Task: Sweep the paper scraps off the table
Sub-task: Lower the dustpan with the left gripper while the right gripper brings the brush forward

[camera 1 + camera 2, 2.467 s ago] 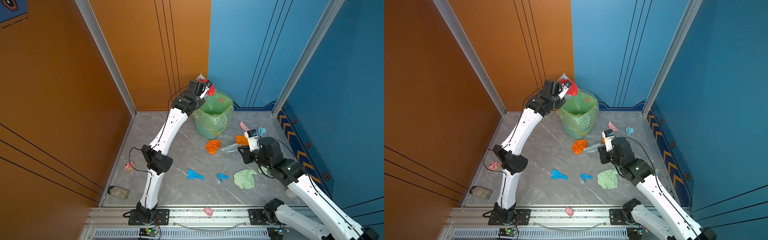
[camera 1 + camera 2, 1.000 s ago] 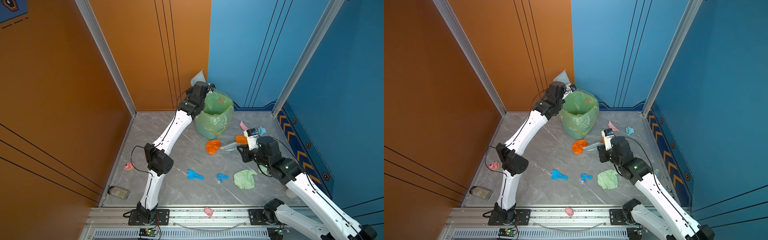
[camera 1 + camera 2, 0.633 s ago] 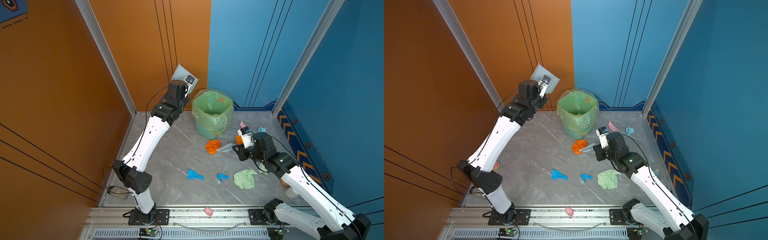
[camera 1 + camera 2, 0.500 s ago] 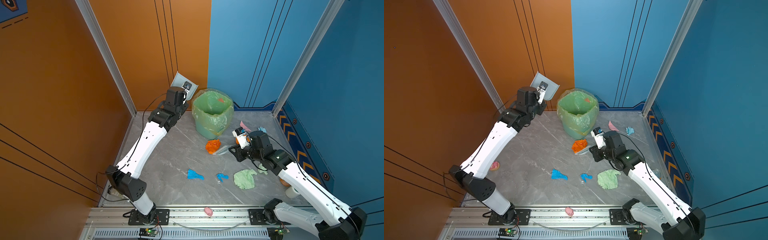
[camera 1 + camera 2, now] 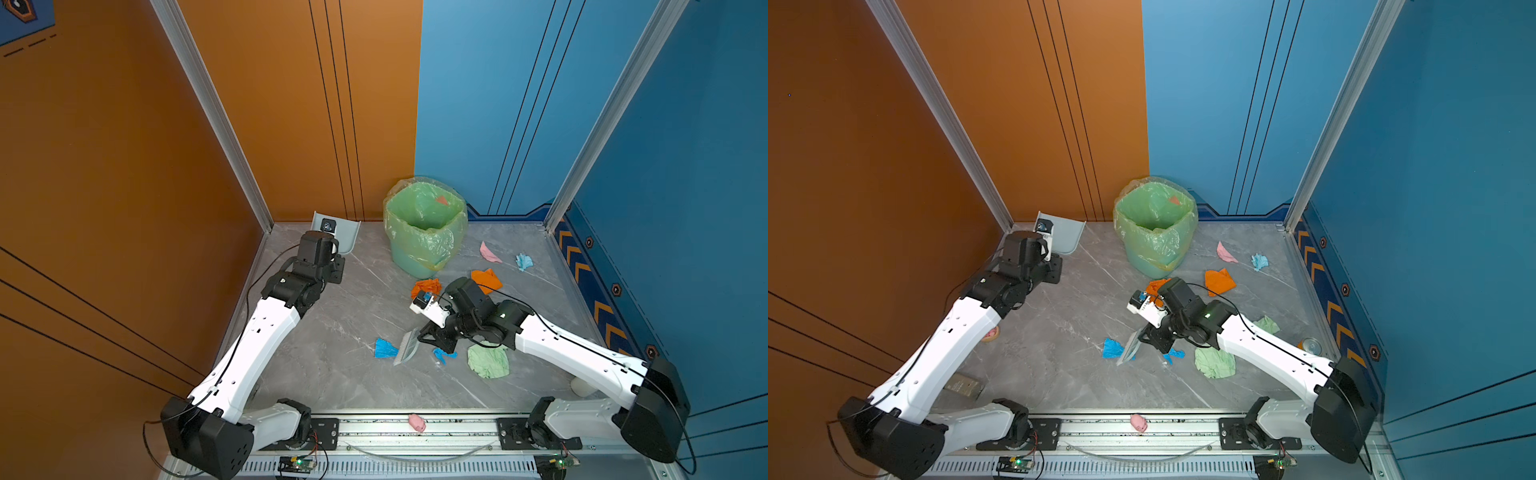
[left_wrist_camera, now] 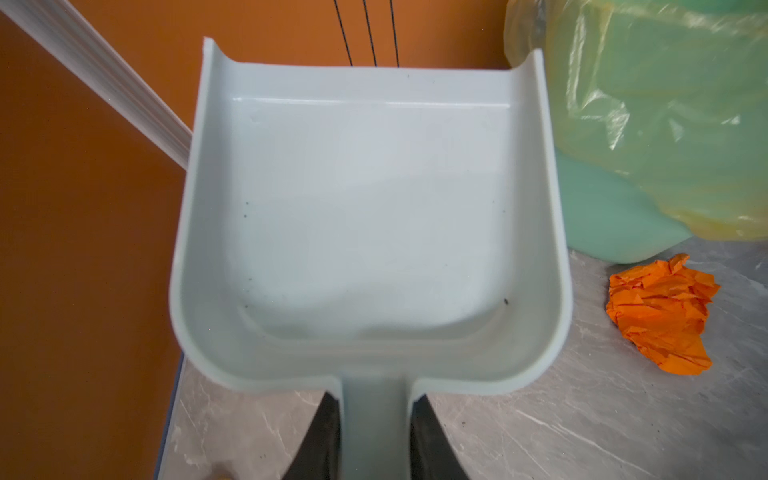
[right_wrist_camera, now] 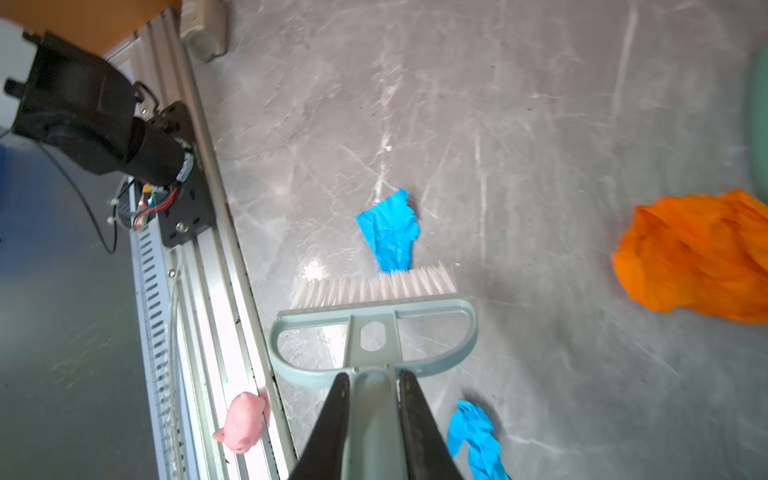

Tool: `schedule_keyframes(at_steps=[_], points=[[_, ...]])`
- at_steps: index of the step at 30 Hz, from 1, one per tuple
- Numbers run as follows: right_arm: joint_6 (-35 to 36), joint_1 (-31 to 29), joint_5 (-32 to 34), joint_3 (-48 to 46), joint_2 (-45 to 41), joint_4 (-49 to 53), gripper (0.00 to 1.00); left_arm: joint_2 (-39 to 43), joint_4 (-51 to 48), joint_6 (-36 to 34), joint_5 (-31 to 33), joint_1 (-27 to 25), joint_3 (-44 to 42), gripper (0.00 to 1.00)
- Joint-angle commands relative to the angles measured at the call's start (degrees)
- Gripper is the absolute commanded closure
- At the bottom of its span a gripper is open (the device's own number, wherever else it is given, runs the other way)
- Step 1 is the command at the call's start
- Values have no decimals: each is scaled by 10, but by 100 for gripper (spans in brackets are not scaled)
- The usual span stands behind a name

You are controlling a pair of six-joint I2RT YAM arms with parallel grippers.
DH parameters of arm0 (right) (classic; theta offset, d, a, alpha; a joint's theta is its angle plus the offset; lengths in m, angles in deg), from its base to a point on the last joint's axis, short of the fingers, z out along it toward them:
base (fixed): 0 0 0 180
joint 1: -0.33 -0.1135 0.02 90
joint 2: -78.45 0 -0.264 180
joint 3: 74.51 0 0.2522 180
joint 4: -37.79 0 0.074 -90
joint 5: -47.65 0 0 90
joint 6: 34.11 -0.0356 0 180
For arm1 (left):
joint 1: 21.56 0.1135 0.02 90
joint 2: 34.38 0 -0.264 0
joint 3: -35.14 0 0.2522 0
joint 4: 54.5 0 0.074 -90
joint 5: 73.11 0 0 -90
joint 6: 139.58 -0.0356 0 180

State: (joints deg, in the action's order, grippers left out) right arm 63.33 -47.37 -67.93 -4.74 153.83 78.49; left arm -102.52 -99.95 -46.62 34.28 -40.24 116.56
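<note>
My left gripper (image 6: 376,399) is shut on the handle of a pale grey dustpan (image 6: 365,216), empty, near the back-left corner of the table (image 5: 332,332). My right gripper (image 7: 372,376) is shut on the handle of a grey brush (image 7: 374,316); its white bristles touch the edge of a bright blue paper scrap (image 7: 390,232). A second blue scrap (image 5: 444,355) and a pale green one (image 5: 488,361) lie by the right arm. Two orange scraps (image 5: 426,286) (image 5: 486,279), a pink one (image 5: 489,252) and a light blue one (image 5: 524,262) lie further back.
A bin with a yellow-green liner (image 5: 424,224) stands at the back, right of the dustpan. A pink pig figurine (image 5: 417,422) sits on the front aluminium rail. A flat tin (image 5: 963,386) lies front left, a can (image 5: 1311,345) by the right wall.
The left arm swung the dustpan from over the bin leftward and down to the back-left corner; the red scrap is gone from it. The right arm carried the brush left and forward to the blue scrap.
</note>
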Motion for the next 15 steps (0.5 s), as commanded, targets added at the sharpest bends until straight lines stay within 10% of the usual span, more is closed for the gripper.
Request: schedule_keyframes(at_steps=[1, 15], points=[[45, -24, -8, -9, 16, -59, 100, 22, -8, 53, -49, 4, -38, 100], [41, -33, 146, 19, 152, -151, 100, 31, -8, 87, -105, 25, -110, 100]])
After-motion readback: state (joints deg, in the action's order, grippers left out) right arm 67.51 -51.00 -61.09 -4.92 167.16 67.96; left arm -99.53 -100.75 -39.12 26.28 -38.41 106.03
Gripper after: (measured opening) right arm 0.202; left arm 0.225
